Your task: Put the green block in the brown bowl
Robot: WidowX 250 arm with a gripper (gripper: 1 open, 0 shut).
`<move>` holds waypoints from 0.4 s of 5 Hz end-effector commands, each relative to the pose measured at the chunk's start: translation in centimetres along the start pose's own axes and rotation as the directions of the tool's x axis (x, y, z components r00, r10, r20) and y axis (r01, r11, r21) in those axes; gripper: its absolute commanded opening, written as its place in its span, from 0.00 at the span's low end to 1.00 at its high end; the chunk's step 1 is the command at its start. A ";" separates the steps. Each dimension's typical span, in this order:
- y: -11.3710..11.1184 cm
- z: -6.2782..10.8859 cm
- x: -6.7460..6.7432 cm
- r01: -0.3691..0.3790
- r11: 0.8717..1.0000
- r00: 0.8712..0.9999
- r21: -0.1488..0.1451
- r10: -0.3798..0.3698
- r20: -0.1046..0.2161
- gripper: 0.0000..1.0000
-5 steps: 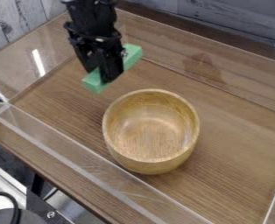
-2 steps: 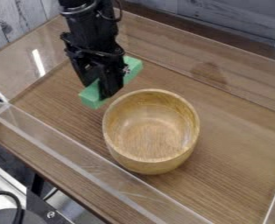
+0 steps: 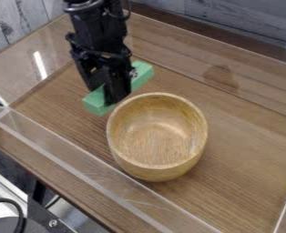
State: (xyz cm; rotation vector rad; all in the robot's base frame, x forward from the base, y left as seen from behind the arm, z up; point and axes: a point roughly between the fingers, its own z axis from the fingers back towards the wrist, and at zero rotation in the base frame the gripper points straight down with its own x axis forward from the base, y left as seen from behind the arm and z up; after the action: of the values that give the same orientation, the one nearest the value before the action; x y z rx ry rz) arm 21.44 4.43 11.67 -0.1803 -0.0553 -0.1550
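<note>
The green block hangs tilted above the table, just left of the brown bowl's far-left rim. My black gripper comes down from above and is shut on the block's middle, one finger on each long side. The brown bowl stands empty on the wooden table, right of and nearer than the gripper. The block's middle is hidden behind the fingers.
The wooden table is ringed by a low clear plastic wall along its near and left edges. A pale plank wall stands at the far left.
The gripper has carried the green block a little to the right and nearer, toward the bowl's rim. The bowl has not moved.
</note>
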 end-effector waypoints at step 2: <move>-0.4 0.9 1.3 0.058 0.998 0.998 -0.033 -0.057 0.009 0.00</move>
State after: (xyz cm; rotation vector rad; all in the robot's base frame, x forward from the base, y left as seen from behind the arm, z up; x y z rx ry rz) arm 22.09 3.76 11.81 -0.2308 -0.0311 -0.2070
